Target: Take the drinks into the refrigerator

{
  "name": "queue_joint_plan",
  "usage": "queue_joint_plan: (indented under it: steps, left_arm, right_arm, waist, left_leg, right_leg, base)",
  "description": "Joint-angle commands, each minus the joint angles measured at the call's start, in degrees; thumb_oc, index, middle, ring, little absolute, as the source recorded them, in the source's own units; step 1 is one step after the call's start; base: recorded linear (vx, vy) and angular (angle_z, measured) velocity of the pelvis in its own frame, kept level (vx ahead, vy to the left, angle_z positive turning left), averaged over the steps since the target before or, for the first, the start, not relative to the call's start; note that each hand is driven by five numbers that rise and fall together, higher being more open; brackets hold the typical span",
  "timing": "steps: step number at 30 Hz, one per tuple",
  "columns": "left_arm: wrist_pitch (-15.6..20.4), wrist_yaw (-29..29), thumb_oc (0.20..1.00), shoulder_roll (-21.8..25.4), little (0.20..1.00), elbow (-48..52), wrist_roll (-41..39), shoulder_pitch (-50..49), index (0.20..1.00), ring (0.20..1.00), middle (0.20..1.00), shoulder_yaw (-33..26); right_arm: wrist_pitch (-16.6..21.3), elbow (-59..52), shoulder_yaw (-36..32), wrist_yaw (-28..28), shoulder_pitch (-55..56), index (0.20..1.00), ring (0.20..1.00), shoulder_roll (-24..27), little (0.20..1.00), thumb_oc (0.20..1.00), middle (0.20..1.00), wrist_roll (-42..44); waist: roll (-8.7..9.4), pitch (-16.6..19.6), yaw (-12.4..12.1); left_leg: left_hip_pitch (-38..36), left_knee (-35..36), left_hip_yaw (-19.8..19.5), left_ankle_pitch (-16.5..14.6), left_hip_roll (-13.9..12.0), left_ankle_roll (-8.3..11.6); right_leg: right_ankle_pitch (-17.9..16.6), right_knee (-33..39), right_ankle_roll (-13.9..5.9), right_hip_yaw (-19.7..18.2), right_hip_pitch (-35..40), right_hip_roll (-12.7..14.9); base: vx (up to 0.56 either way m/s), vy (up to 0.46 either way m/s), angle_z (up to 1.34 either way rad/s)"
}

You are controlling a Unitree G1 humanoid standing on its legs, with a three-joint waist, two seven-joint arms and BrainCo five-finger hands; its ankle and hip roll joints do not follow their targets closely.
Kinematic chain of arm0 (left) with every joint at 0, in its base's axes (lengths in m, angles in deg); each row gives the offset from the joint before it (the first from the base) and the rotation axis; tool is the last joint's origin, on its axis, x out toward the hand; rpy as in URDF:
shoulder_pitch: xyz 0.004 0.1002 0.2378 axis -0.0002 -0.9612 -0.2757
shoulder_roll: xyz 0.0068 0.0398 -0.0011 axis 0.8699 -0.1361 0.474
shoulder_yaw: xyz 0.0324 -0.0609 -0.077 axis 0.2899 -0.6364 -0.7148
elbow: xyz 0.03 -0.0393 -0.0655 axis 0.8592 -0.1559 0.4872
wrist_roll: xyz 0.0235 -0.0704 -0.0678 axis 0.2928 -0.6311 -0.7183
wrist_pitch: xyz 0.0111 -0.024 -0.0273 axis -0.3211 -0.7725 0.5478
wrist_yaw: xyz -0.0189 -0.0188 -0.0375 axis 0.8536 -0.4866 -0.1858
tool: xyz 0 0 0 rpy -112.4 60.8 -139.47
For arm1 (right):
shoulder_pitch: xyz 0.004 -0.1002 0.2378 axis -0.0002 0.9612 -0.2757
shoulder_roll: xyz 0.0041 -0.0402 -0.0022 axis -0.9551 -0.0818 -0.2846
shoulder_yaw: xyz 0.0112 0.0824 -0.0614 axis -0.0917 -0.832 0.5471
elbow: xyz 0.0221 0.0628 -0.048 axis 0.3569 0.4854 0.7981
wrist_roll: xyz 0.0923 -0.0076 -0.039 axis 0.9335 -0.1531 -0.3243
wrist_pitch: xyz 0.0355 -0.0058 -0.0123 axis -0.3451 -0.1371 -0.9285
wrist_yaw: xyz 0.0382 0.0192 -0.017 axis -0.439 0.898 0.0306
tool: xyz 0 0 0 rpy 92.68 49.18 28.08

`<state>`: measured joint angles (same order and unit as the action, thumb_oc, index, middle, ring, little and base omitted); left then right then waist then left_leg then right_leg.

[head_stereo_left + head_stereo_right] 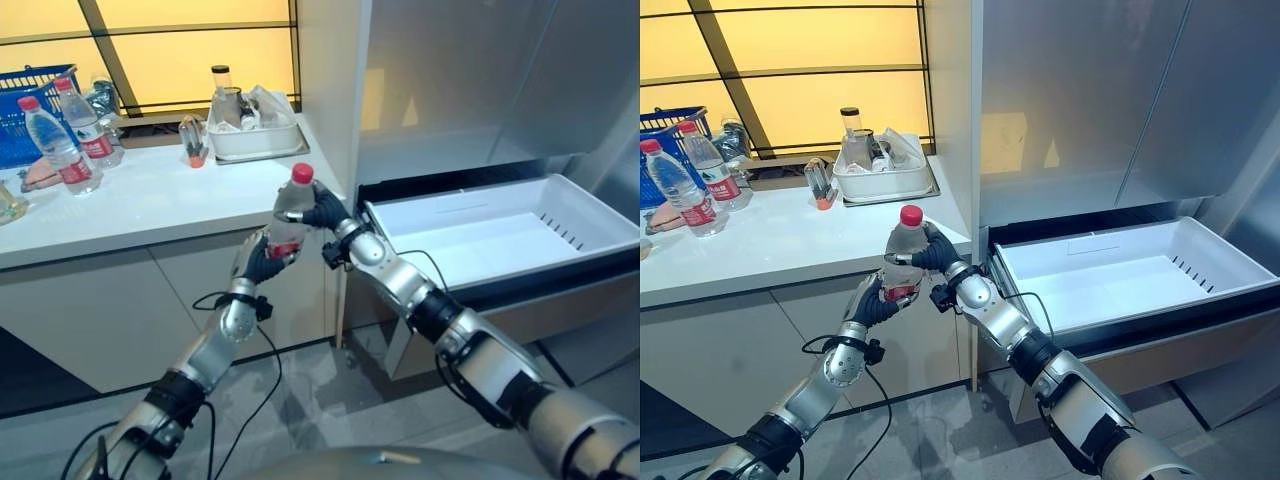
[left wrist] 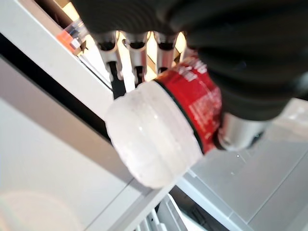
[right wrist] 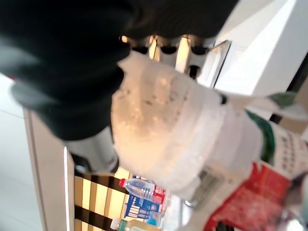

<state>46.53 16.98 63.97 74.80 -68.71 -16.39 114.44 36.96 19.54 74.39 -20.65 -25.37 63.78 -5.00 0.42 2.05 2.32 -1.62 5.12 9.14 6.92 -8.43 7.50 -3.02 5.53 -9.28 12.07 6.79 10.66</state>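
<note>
Holding one water bottle upright off the worktop edge: left robot hand curled round its base, right robot hand round its shoulder, your open refrigerator drawer lying rightward.

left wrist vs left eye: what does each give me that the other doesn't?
Left wrist alone: the bottle's clear ribbed base end-on, with the left hand's fingers curled behind its red label.

Left eye alone: the layout, with the right hand gripping the bottle just under its red cap, two more bottles beside a blue basket and a white tray on the counter, and the open white drawer.

Both: left hand shut on the lower bottle.
</note>
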Motion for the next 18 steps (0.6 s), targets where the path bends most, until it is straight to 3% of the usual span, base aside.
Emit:
queue_joint_plan:
  steps: [1,11,18]
  left_arm:
    - [8.4,-0.7,1.000,-3.3,1.000,5.1,0.5,18.1,1.000,1.000,1.000,3.2]
    - [7.9,-5.9,1.000,-7.8,1.000,1.4,-15.1,7.8,1.000,1.000,1.000,0.0]
    - [7.9,-8.3,1.000,-8.5,1.000,1.2,-19.3,2.8,1.000,1.000,1.000,-0.7]
  right_arm:
    - [1.7,-2.9,2.2,-1.3,-4.7,0.200,0.200,-2.8,0.200,0.200,0.200,2.1]
    - [3.0,-16.4,-2.9,-2.1,0.1,0.200,0.200,4.2,0.200,0.200,0.200,5.7]
    - [3.8,-20.1,-6.5,-1.8,2.3,0.200,0.200,8.0,0.200,0.200,0.200,8.6]
  waist:
    - [-0.40,-0.9,-1.6]
    - [-0.17,-1.6,-1.9]
    - [0.00,-2.2,-2.1]
  left_leg:
    - [-3.6,-0.1,0.9,-6.5,2.4,-2.51]
    - [-3.6,-0.1,1.4,-6.4,2.2,-2.78]
    - [-3.4,-0.1,1.8,-6.4,2.2,-2.90]
  right_leg:
    - [1.3,-0.5,0.90,1.1,0.4,-0.5]
    - [1.0,-0.5,0.93,0.5,-0.2,-0.7]
    - [0.9,-0.5,0.81,0.1,-0.6,-0.6]
  base:
    - [0.00,0.000,0.00]
    - [0.00,0.000,0.00]
    - [0.00,-0.003,-0.02]
